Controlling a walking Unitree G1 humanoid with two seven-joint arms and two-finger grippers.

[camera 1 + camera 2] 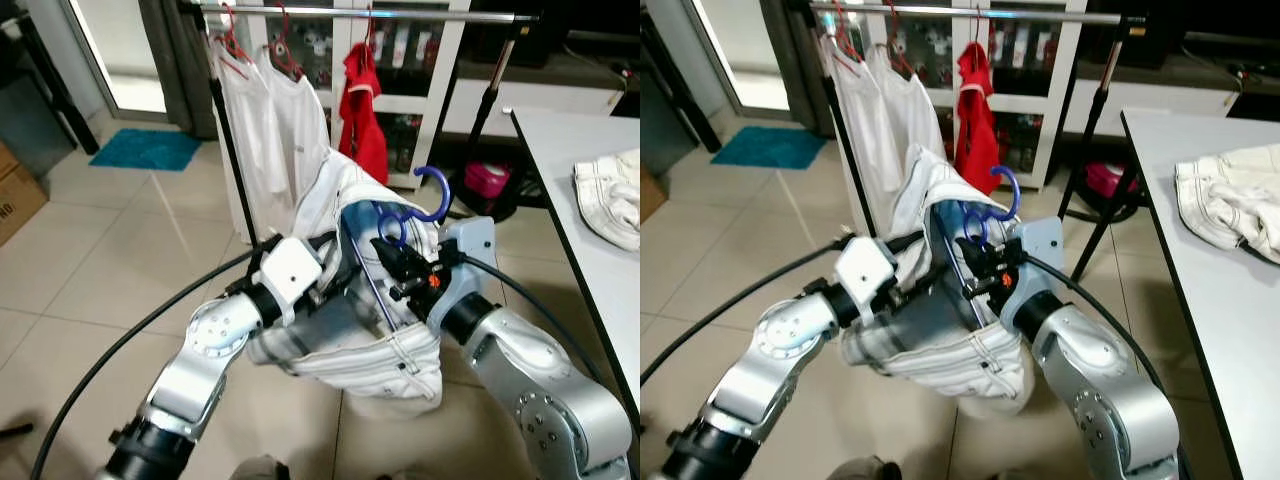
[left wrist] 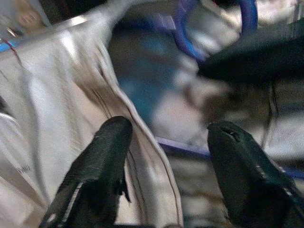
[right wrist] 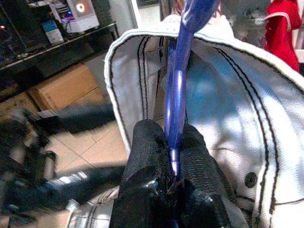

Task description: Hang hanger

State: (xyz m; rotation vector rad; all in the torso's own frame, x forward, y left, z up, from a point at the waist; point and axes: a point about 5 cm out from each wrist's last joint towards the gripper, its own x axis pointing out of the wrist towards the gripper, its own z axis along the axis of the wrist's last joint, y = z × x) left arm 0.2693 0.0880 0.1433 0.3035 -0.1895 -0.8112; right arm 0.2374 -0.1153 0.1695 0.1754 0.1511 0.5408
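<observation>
A blue plastic hanger (image 1: pixel 432 195) sits inside a white garment (image 1: pixel 370 350), held in front of me at chest height. Its hook sticks up above the opening. My right gripper (image 1: pixel 398 262) is shut on the hanger's blue bar (image 3: pixel 176 95), just below the hook. My left gripper (image 2: pixel 166 137) is open at the garment's left side, and a fold of white cloth (image 2: pixel 142 142) runs between its spread fingers. The clothes rail (image 1: pixel 400 14) crosses the top of the view beyond the garment.
Two white shirts (image 1: pixel 270 130) and a red garment (image 1: pixel 362 110) hang on the rail. A white table (image 1: pixel 580 220) on the right carries another white garment (image 1: pixel 612 195). A pink bag (image 1: pixel 487 178) lies under the rack. A teal mat (image 1: pixel 148 148) lies on the floor far left.
</observation>
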